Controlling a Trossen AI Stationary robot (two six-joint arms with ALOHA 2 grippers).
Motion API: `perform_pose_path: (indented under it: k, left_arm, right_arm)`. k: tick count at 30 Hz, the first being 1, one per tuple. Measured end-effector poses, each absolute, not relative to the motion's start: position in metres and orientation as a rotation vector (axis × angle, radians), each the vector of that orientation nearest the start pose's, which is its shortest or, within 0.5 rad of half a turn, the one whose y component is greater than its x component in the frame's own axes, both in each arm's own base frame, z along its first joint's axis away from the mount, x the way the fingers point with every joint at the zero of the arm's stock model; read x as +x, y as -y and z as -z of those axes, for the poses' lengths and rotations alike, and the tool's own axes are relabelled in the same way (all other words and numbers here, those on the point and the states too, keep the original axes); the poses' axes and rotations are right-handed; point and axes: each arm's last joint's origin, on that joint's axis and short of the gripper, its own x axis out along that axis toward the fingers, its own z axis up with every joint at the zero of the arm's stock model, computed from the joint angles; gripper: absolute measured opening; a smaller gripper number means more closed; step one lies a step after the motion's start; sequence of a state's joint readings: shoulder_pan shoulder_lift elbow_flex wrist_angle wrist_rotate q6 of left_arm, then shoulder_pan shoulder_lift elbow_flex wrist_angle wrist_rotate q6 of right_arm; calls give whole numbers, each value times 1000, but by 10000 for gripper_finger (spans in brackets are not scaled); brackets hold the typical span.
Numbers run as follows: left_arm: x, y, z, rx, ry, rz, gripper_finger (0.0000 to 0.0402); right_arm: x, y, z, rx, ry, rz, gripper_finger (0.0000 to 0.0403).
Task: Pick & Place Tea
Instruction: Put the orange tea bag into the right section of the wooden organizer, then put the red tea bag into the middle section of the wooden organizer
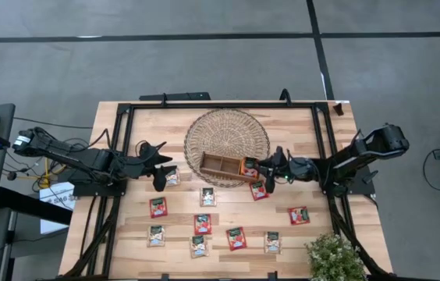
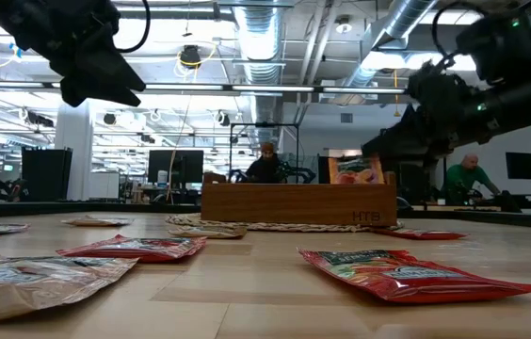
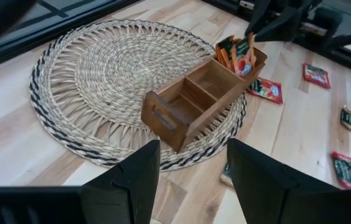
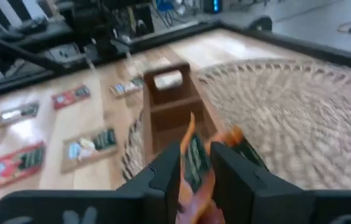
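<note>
Several red and cream-green tea sachets point(image 1: 203, 224) lie flat on the near half of the wooden table. A brown three-compartment tray point(image 1: 221, 166) rests on a round woven mat point(image 1: 228, 136). A few sachets point(image 3: 228, 53) stand on edge in the tray's right end compartment. My right gripper point(image 1: 270, 168) is at that compartment, closing on a tea sachet point(image 4: 194, 163). My left gripper point(image 1: 160, 164) hovers open left of the mat, above a cream sachet point(image 1: 172, 178), and touches nothing. My right gripper holds nothing yet: its two fingers are still apart around one tea sachet, near the sachet's upper edge point(image 4: 192, 152). The fingers slant down at it from the table's right side. The sachet stands on edge, with its lower part down in the tray's right end compartment point(image 3: 243, 59).
A potted green plant point(image 1: 333, 257) stands at the near right corner. A black frame point(image 1: 118, 148) runs along the table's left, right and far edges. The tray's middle and left compartments point(image 3: 191, 99) hold nothing. People sit in the room behind the table point(image 2: 267, 162).
</note>
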State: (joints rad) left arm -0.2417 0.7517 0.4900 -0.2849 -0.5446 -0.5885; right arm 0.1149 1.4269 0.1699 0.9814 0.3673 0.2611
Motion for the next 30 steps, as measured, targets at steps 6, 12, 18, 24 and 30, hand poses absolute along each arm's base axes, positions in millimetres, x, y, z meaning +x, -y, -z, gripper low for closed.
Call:
perform_pose_path:
  k: [6,12,18,24,30]
  left_arm:
    - [157,24,-230,-345,-413,-413,179]
    - [157,25,-230,-348,-424,-386,179]
    - [157,25,-230,-355,-427,-382,179]
    - [158,26,-229,-368,-442,-345,179]
    - [158,26,-230,-379,-438,-335,179]
  right_arm:
    - [222,-27,-143,103,-172,346,62]
    - [243,-30,-152,68,-280,378,34]
    - [254,-46,-174,104,-315,329,3]
    - [232,-69,-201,236,-458,291,1]
    - [200,-89,-229,404,-479,215,0]
